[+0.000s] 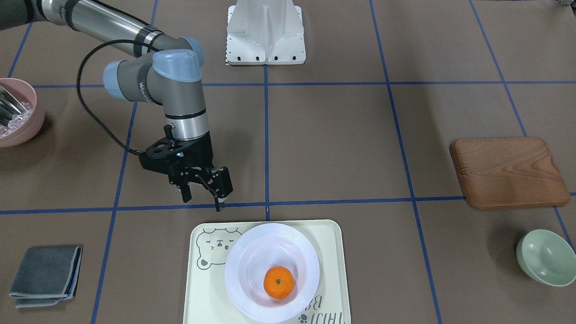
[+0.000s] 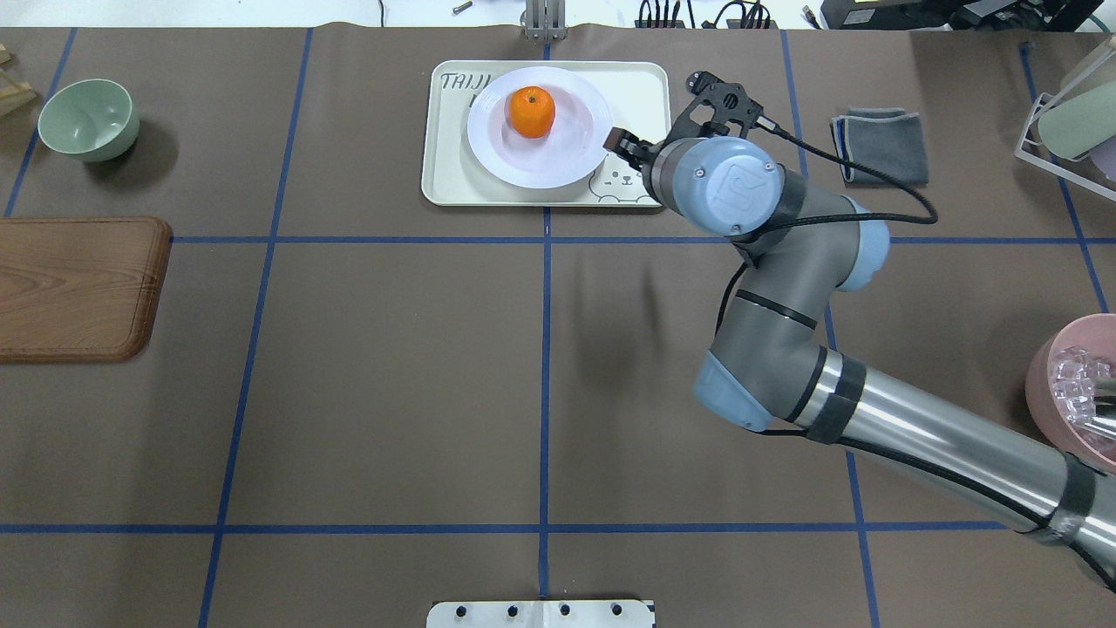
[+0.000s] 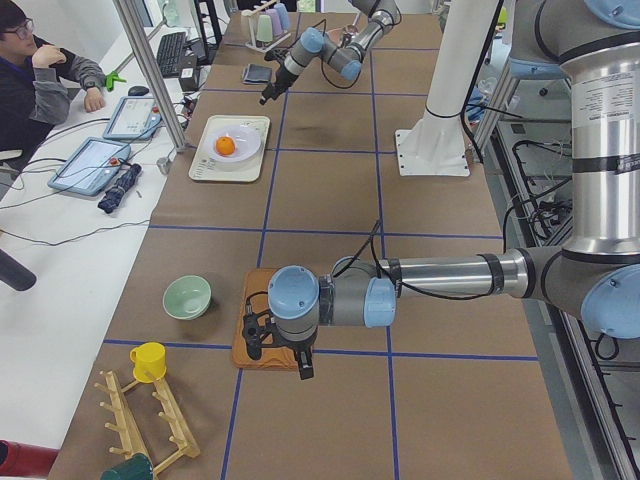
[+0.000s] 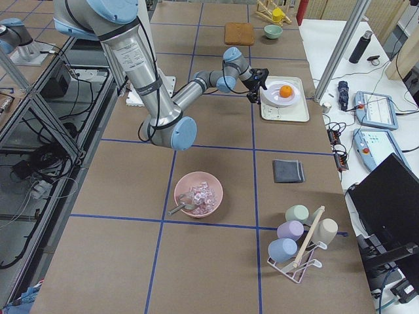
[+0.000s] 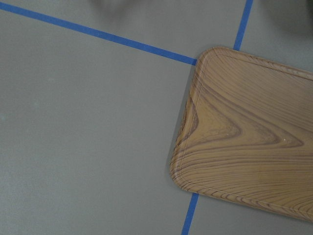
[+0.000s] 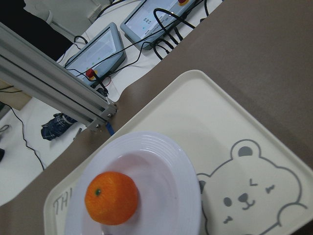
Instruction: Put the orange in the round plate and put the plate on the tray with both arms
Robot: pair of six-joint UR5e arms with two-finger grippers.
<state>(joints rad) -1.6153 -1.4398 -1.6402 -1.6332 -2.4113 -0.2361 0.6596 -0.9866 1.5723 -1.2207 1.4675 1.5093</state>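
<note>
Because the orange (image 1: 278,282) already sat in the round plate (image 1: 235,270), and the plate was resting on the bear tray (image 1: 330,252) at the bottom centre of the front-facing frame, I'd say the job looked basically done and all that remained was a clean exit.

The right gripper (image 1: 202,201) hung just above and to the left of the tray's upper left corner in that view. Its fingers were spread wide with nothing between them, and they looked clear of the plate (the overhead shot made a fingertip seem to overlap the rim, but I read that as just the angle).

My advice for the retreat: go up first, then pull away from the tray. A sideways swing could clip that wide rim and set the orange rolling.

The left gripper (image 3: 280,350) was way off in the lower middle of the left side view, over the brown wooden board (image 5: 254,137). Its fingers were spread wide.
</note>
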